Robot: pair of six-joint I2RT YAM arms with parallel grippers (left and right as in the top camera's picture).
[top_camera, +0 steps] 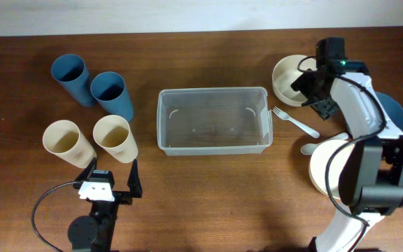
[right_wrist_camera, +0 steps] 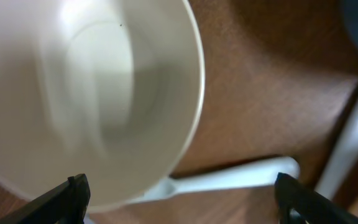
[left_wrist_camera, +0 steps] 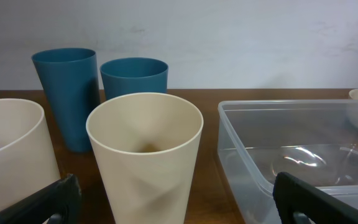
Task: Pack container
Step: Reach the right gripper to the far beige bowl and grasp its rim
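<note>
Container (top_camera: 212,90) sits mid worktop (top_camera: 208,203), long side running across the overhead view, open top up, no lid in sight. Clear plastic, rect. w/ rounded corners and a lip round the rim. I can see the wood thru the base. Nothing inside, so by my read packing hasn't started: 0 items in, everything left to do.

Just off its right end, not touching: white fork (top_camera: 294,120), and a white spoon (top_camera: 308,148) lower in frame. Past the top-right corner is a cream bowl (top_camera: 287,78). There's a second cream bowl (top_camera: 325,168) partly under the right arm, and a blue bowl (top_camera: 392,110) mostly hidden behind it.

Left side: blue cups (top_camera: 112,94) x2 and cream cups (top_camera: 115,138) x2, all upright. Nearest ones are near the container's left end, but apart from it.

Right claw (right_wrist_camera: 182,196) is spread wide and empty, above the near edge of the first cream bowl. Wrist view is blurry, so can't tell if it touches. Left claw (top_camera: 112,176) is also wide and empty, raised at the front, w/ a cream cup straight ahead but not gripped.

My guess: that bowl goes in first.
</note>
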